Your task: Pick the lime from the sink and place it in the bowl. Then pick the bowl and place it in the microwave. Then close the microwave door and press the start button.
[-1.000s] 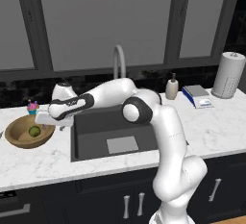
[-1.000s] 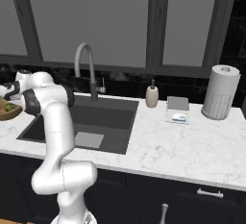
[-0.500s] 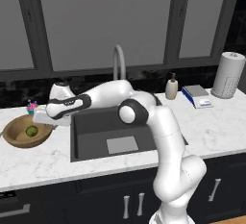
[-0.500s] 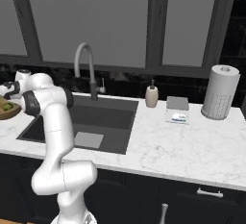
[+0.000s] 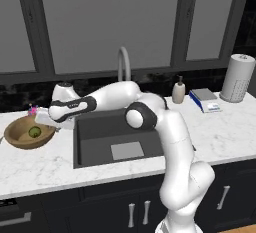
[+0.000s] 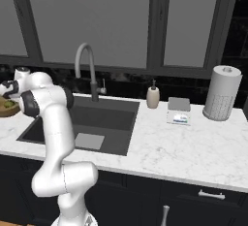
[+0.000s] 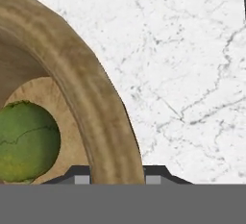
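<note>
1 wide round light-brown wooden bowl [image 5: 25, 133] w/ visible grain is seen just above the white marble-veined counter [image 5: 45, 167], left of the sink. 1 small round yellow-green lime [image 5: 34, 132] lies inside it, on the flat bottom; in the hand view the lime [image 7: 26, 141] shows a mottled, slightly cracked skin, close to the inner wall. 1 large rectangular dark grey sink basin [image 5: 120, 137] holds 1 pale square drain plate [image 5: 127, 151], w/ 1 tall curved grey faucet [image 5: 123, 63] behind. 1 pink-and-blue cupcake [image 5: 33, 110] is partly seen behind the bowl. To the right: 1 beige soap bottle [image 6: 153, 96], 1 flat grey-and-white box [image 6: 178, 110], 1 upright white paper-towel roll [image 6: 222, 93].

The two-finger gripper [image 7: 117, 176] is set astride the bowl's right rim [image 7: 91, 107]: 1 dark fingertip [image 7: 79, 176] is seen inside the wall, 1 outside, both pinched against the thick wooden rim. The bowl is seen just lifting off the counter, gripper [image 5: 51, 123] low at its edge
</note>
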Motion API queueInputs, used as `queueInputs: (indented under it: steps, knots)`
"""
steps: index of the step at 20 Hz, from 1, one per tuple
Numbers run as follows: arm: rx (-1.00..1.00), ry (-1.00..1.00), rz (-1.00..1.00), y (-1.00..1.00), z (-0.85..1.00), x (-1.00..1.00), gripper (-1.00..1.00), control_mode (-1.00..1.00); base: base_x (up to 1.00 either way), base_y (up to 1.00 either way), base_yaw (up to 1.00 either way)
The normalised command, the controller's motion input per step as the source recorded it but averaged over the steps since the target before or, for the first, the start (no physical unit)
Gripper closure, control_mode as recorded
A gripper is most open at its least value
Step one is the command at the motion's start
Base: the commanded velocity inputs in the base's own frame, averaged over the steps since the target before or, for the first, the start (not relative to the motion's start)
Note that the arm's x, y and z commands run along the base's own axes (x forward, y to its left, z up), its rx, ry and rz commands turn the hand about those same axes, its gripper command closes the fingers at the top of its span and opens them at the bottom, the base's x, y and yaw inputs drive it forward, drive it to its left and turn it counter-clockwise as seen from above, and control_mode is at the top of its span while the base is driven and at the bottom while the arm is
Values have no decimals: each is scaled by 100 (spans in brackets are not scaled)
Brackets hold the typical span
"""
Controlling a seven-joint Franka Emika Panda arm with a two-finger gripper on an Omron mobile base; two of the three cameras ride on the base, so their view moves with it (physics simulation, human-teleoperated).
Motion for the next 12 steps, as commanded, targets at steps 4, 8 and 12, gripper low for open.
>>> queueInputs:
  steps: [4,8,12]
  knots:
    - [10,-9,-21,-40,39,-43,100,-100,0,0,0]
    - [7,-3,-20,-40,56,-52,100,-100,0,0,0]
    - [7,0,-23,-59,71,-65,100,-100,0,0,0]
